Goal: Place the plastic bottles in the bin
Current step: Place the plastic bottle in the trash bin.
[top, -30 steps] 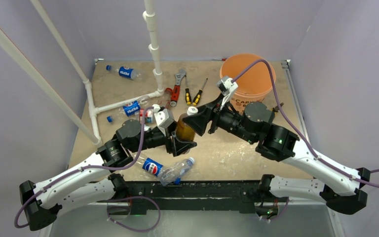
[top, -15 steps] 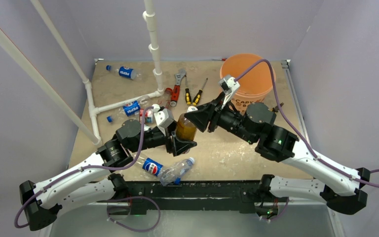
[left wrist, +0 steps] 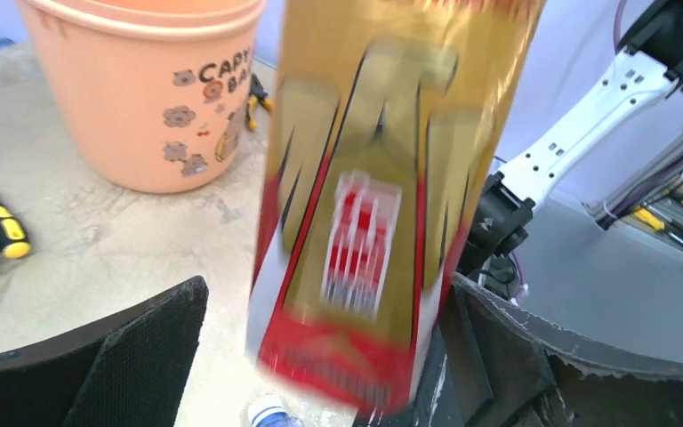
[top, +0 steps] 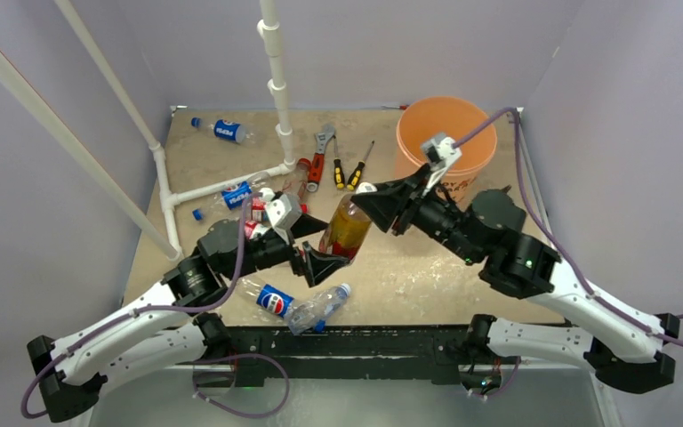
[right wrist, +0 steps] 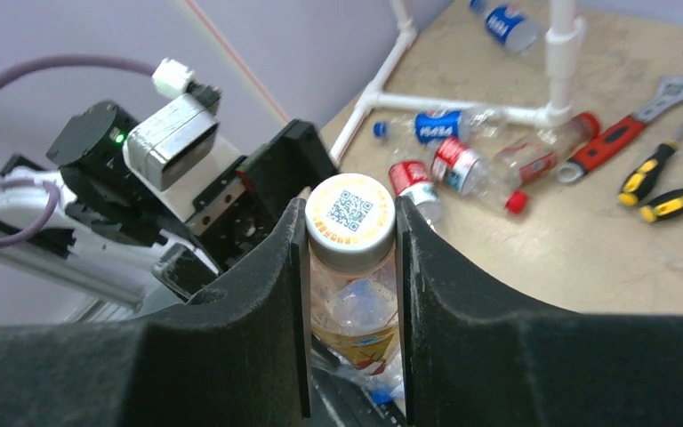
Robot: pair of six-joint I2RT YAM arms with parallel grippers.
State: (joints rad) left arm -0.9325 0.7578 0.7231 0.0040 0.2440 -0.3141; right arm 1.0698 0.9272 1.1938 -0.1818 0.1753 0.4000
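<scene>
An amber-filled plastic bottle [top: 347,229] with a gold and red label hangs tilted above mid-table. My right gripper [top: 366,194] is shut on its white cap [right wrist: 350,207], both fingers pressed against the neck. My left gripper [top: 320,246] stands open around the bottle's lower body [left wrist: 373,196], with a gap showing at its left finger [left wrist: 116,356]. The orange bin [top: 445,133] stands at the back right, just behind the right wrist. Other plastic bottles lie on the table: Pepsi ones at the back left [top: 225,130], by the pipe [top: 236,194] and in front [top: 276,301], and red-labelled ones [right wrist: 458,165].
A white pipe frame [top: 276,89] rises at the back left, with a foot bar [top: 222,185] across the table. A red-handled wrench [top: 317,156] and two yellow-black screwdrivers [top: 349,171] lie between the frame and the bin. A crushed clear bottle [top: 320,307] lies near the front edge.
My left gripper has opened off the amber bottle and drawn back a little left. My right gripper has shut on the cap and moved right towards the bin, tilting the bottle.
</scene>
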